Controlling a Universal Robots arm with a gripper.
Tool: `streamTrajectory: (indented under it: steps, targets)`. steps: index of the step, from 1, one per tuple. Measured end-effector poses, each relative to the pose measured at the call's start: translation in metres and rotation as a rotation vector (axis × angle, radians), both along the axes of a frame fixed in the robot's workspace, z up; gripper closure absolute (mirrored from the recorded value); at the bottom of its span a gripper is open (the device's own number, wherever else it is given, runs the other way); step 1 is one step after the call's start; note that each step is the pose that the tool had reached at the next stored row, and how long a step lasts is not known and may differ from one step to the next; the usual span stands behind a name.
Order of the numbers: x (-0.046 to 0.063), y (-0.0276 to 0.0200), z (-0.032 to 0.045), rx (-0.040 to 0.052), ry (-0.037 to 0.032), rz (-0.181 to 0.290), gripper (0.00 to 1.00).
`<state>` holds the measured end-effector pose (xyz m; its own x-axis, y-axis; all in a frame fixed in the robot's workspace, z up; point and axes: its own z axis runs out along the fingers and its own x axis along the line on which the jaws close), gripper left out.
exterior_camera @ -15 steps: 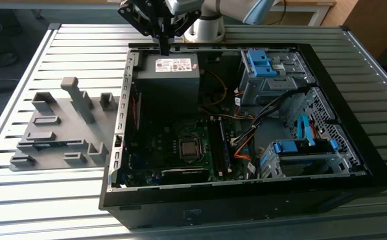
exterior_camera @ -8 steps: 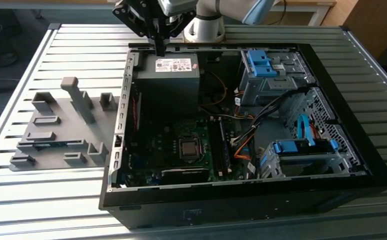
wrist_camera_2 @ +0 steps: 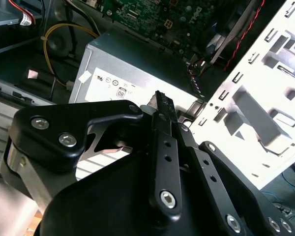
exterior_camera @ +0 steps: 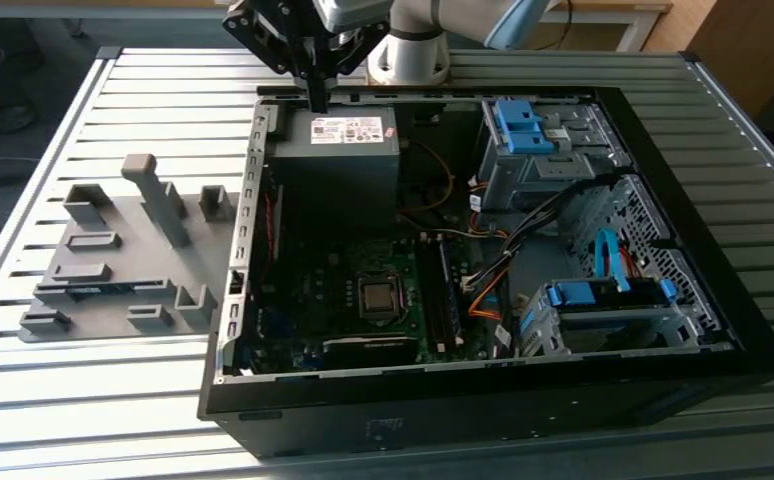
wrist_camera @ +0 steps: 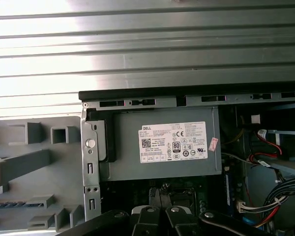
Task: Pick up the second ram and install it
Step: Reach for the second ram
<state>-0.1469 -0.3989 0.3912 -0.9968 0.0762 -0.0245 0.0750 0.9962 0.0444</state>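
Slatted metal counter (exterior_camera: 120, 90) carries an open computer case (exterior_camera: 494, 390) and, to the exterior view's left of it, a grey holder block (exterior_camera: 160, 215). The second ram (exterior_camera: 100, 291) lies low in a slot at the lower left of that block, a thin blue-green strip. The first wrist view shows it too (wrist_camera: 7, 204), seated lengthwise in its slot.

The gripper (exterior_camera: 318, 98) hangs at the upper middle of the exterior view, over the far edge of the power supply (exterior_camera: 340, 150) and well apart from the stick. Its fingers (wrist_camera_2: 163, 110) look pressed together with nothing between them.

By my reading, the pick is the step in hand and has barely begun. Doing it well likely means spreading the fingers before descending and lining them up across the stick's thin faces. The grip should sit near the middle, so the stick stays level. Lifting straight out of the slot avoids scraping the holder walls or twisting the board.
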Motion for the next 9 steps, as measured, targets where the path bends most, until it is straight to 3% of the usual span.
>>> streamTrajectory:
  steps: [9]
  targets:
    - [-0.0025, 0.0000, -0.0002, 0.0000, 0.0000, 0.000, 0.89]
